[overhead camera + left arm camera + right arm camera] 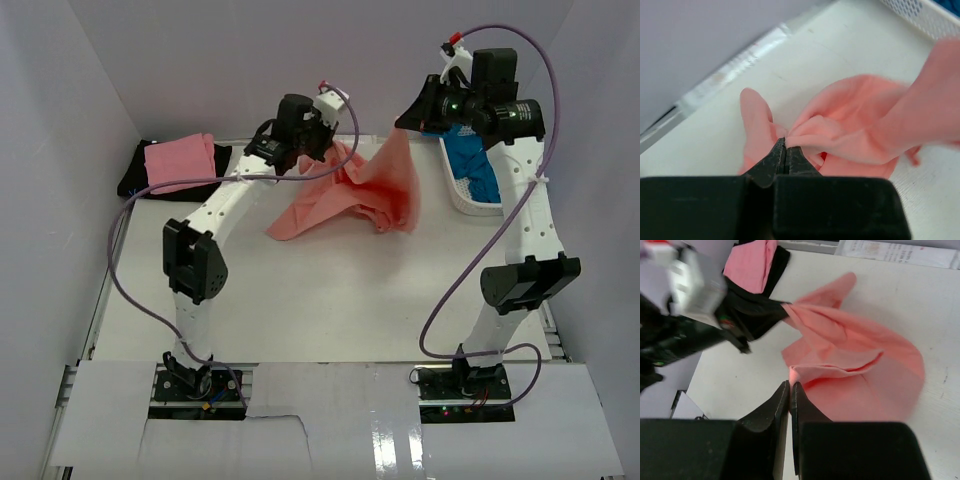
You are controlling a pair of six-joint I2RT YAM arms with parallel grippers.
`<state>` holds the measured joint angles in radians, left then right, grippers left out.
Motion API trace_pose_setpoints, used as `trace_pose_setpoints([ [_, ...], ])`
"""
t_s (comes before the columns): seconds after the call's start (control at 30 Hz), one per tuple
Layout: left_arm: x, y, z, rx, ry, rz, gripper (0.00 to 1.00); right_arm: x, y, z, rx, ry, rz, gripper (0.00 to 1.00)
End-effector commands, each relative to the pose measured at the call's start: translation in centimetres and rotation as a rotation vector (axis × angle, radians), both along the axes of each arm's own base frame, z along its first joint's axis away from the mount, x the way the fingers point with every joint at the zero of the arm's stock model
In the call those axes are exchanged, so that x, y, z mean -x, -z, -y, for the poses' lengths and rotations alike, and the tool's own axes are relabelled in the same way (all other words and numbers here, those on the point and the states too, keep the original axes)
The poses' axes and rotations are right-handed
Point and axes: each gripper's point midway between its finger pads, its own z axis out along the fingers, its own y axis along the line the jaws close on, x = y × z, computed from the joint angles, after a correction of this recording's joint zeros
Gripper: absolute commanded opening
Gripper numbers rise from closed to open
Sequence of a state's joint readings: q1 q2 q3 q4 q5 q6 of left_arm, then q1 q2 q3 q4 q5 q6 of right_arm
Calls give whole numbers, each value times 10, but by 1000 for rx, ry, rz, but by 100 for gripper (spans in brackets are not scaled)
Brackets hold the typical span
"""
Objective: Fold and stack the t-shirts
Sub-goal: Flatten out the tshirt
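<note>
Both your left gripper (785, 150) and right gripper (790, 386) pinch the big soft salmon-coral cloth t-shirt (372, 195) (its right side lifted up) over the white table (330, 300), near the white lattice basket (457, 192).

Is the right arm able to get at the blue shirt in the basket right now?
Probably not yet: the right gripper is shut on the lifted salmon shirt. The blue shirt lies in the basket close beside it, so it must let go first.
</note>
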<state>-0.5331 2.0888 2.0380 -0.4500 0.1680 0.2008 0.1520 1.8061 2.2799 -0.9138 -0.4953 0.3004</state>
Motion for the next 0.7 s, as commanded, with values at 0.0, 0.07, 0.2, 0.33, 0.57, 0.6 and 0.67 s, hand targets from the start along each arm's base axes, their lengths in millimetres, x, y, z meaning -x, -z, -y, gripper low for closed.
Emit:
trace_pose_setpoints([
  [0.0,24,-126,-66,120,-318,148,0,24,-34,-16,-6,-88,149,8],
  [0.07,37,-129,-96,117,-439,148,0,32,-53,-23,-5,-104,293,8],
  [0.2,106,-224,-157,278,-562,305,0,100,-113,-4,-18,-76,582,8],
  [0.33,158,-296,-197,354,-589,444,0,136,-154,21,2,27,740,8],
  [0.57,167,-232,-167,391,-489,213,0,115,-84,12,10,-2,509,8],
  [0.6,158,-188,-153,355,-469,133,0,111,-71,11,6,5,471,8],
  [0.67,150,-144,-140,352,-466,37,0,98,-30,12,30,28,365,8],
])
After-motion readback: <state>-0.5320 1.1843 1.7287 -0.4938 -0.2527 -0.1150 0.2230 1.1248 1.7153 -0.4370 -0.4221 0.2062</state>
